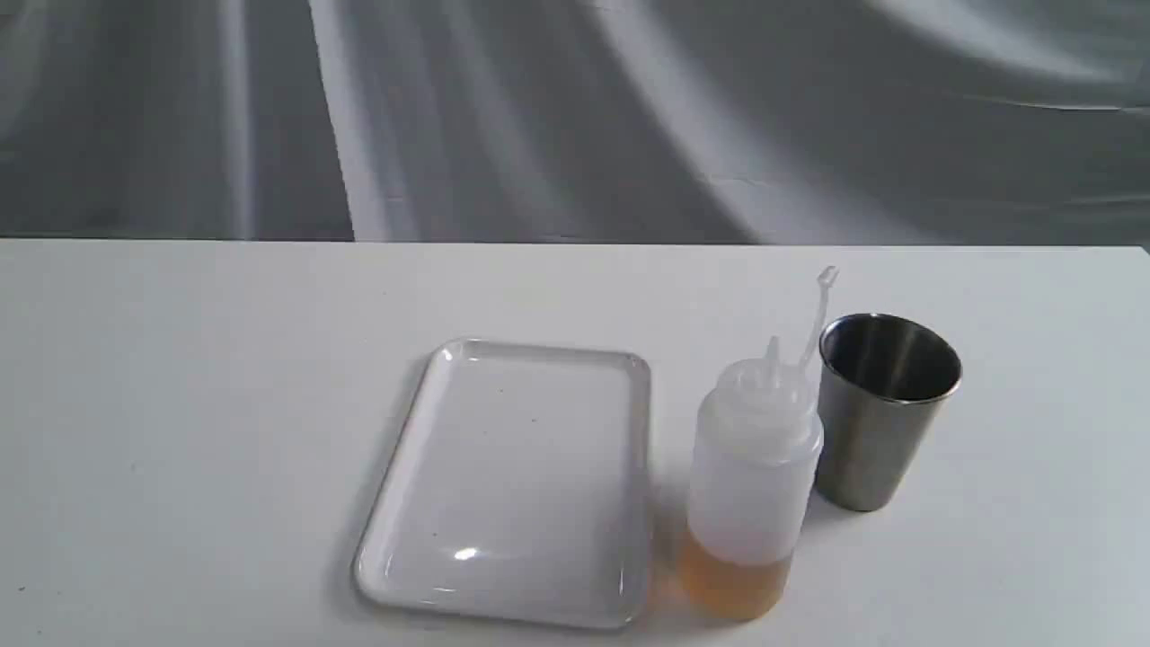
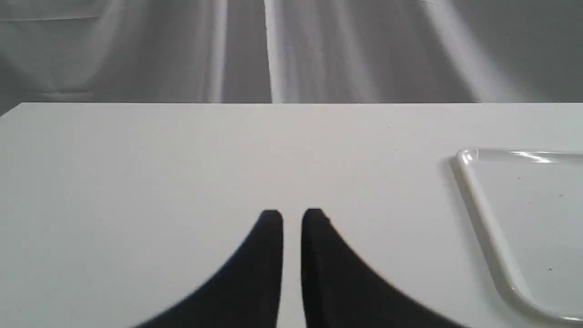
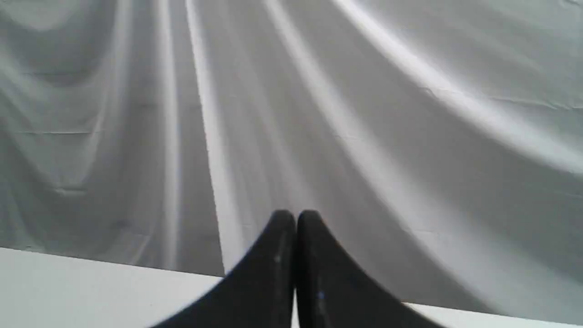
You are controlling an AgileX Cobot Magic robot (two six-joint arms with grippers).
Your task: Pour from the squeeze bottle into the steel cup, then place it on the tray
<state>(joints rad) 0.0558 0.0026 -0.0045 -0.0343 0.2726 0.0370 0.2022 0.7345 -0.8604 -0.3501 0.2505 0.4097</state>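
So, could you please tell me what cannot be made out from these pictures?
Steel cup bottom: exterior view, hidden by its own wall; contents unknown.
Tray: left wrist view, cut off by frame edge.
Squeeze bottle: absent from both wrist views.
Left gripper and right gripper: outside the exterior view.

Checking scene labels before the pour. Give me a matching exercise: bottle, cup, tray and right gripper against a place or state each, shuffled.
1. squeeze bottle
2. steel cup
3. tray
4. right gripper

A. leftmost of the three items, nothing on it
B. shut, holding nothing
C. amber liquid at the bottom
D. rightmost of the three items, upright

Pairs: 1-C, 2-D, 3-A, 4-B
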